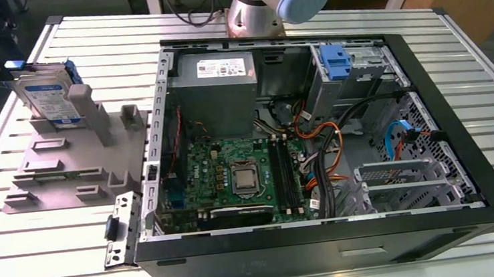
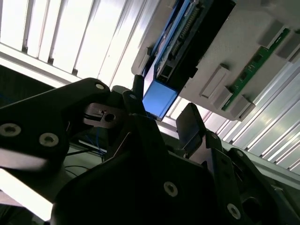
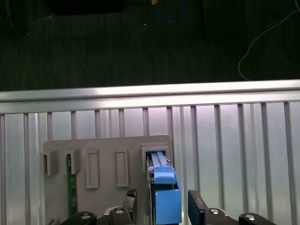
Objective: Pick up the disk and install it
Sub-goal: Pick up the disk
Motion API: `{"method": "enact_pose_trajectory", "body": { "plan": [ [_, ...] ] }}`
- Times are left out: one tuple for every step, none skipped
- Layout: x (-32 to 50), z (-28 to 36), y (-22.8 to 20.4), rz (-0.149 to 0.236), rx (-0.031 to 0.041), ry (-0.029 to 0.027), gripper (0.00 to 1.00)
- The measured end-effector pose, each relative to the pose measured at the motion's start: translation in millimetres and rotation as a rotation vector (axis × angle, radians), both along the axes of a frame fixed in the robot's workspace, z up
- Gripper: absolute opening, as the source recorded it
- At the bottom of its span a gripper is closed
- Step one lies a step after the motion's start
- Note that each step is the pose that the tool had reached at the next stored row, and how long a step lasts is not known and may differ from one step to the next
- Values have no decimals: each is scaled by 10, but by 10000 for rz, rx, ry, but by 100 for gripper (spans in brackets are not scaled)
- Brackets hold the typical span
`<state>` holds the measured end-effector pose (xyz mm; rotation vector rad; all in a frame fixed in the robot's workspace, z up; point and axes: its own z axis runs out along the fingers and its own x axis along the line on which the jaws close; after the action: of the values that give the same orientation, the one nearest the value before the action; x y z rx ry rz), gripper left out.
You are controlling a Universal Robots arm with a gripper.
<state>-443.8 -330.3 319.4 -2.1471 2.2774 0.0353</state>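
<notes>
The disk [image 1: 50, 95] stands on edge in a slot of the grey holder [image 1: 62, 175] at the exterior view's left, its white-and-blue label and blue rail showing. My gripper [image 1: 17, 68] is at its top end, dark against the table edge. In the first wrist view the disk's blue rail [image 3: 166, 197] lies between my two fingers, with my gripper [image 3: 164, 206] open and a small gap on each side. The second wrist view shows the same: the blue rail end [image 2: 159, 98] sits between the fingertips of my gripper [image 2: 161, 110], apart from both.
An open computer case [image 1: 463, 160] lies on the slatted metal table [image 1: 52, 263], with motherboard, cables and a drive bay bearing a blue latch [image 1: 334, 60]. The arm's base [image 1: 258, 10] stands behind the case. A green memory stick [image 3: 71, 187] sits in another slot of the holder.
</notes>
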Motion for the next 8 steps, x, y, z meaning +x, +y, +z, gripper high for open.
{"method": "enact_pose_trajectory", "body": {
  "plan": [
    [0, -10, 0, 15, 0, 0, 55],
    [0, -22, 0, 29, 1, -1, 55],
    [0, -33, 0, 39, 1, -1, 55],
    [0, -46, 0, 47, 0, -1, 55],
    [0, -57, 0, 54, 0, 0, 55],
    [0, -67, 0, 59, 0, -1, 55],
    [0, -75, 1, 63, 0, 0, 55],
    [0, -82, 3, 65, 0, 1, 55]
  ]
}}
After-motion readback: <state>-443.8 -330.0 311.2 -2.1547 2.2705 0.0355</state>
